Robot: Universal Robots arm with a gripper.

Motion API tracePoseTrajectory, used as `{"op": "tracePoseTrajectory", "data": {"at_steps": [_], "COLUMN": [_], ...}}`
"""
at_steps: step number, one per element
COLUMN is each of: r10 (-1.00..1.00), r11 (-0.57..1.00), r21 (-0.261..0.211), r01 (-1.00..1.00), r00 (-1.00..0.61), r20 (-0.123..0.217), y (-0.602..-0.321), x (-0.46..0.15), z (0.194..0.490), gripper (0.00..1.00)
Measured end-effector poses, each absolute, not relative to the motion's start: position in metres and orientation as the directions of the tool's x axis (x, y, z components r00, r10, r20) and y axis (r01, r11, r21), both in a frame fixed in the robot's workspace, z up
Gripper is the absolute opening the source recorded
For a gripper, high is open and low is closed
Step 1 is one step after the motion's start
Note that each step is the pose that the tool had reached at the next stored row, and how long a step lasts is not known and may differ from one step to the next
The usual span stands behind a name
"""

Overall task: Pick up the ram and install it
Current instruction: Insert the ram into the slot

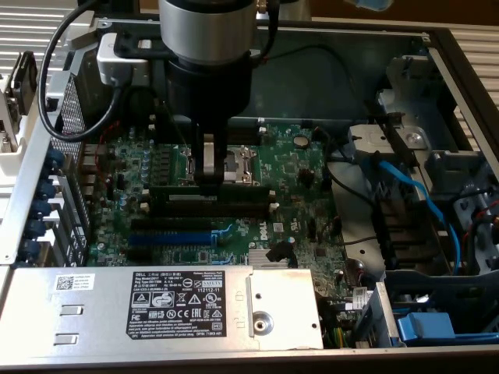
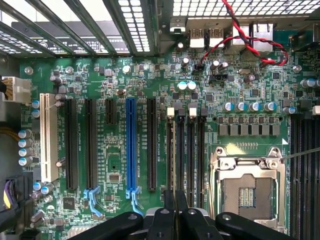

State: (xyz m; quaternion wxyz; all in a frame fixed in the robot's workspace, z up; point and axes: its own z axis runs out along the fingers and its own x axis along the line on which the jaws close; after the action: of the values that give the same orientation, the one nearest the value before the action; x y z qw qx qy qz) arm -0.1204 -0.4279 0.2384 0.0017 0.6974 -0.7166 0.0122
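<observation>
The pincer is closing narrowly on the middle of the ram, holding it edge-down among the black memory slots on the motherboard. Pick-up looks done. Seating seems under way, but I cannot tell whether the ram is latching.

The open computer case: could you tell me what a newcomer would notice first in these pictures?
First, the robot arm reaching down at the exterior view's middle, its gripper shut on the ram, a dark strip held on edge over the green motherboard. Next, the blue slot in a row of black slots, and the bare metal CPU socket beside the gripper. A bright blue cable curves along the exterior view's right.
</observation>
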Motion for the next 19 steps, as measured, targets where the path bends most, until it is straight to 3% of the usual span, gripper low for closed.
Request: {"op": "tracePoseTrajectory", "data": {"at_steps": [19], "r10": [-0.999], "r11": [0.028], "r21": [-0.015], "r01": [-0.999], "r00": [-0.028], "r20": [0.019], "y": [-0.4287], "x": [-0.1209], "z": [0.2366], "gripper": [0.12]}}
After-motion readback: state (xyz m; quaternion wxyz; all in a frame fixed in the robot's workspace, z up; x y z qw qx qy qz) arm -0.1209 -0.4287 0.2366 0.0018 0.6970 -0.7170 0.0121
